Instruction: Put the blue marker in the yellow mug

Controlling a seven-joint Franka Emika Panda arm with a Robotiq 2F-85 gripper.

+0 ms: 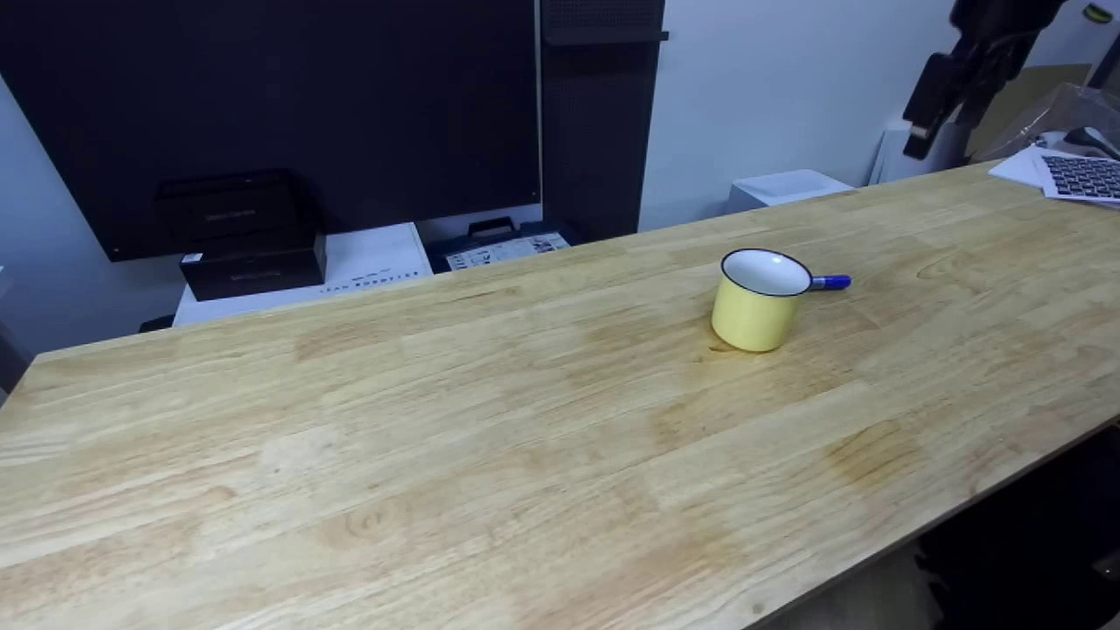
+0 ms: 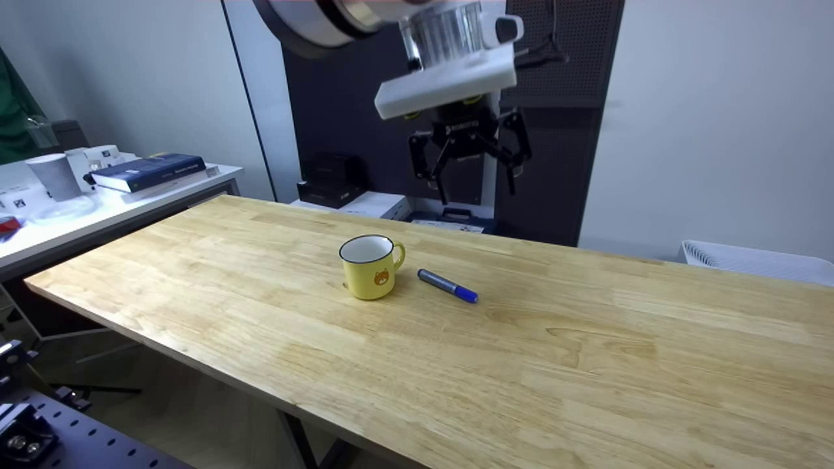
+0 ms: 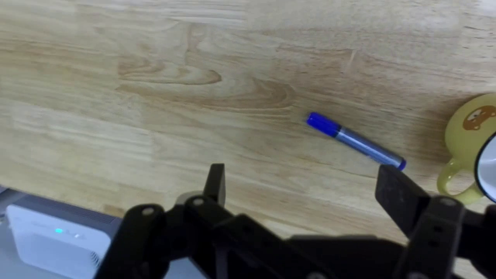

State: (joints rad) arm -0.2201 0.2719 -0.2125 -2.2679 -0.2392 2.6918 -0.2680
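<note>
Two black, angular fingers (image 3: 399, 199) spread wide apart on the gripper (image 2: 477, 190), which hangs well above the wooden table (image 2: 586, 404). The blue marker (image 3: 356, 141) lies on it, just beside the yellow mug (image 2: 358, 280) on the handle side, a gap between them: a slim cylinder with a grey barrel, a saturated-blue cap pointing away from the mug, and a blue tail tip. The mug stands upright, squat and round, its smooth shiny coat edged by a thin dark rim around a white inside; an orange-brown animal face marks the wall. Streaked grain and brown swirls run through the table's pale joined strips. Farther off sits a dark blue hardback book (image 2: 153, 172).
</note>
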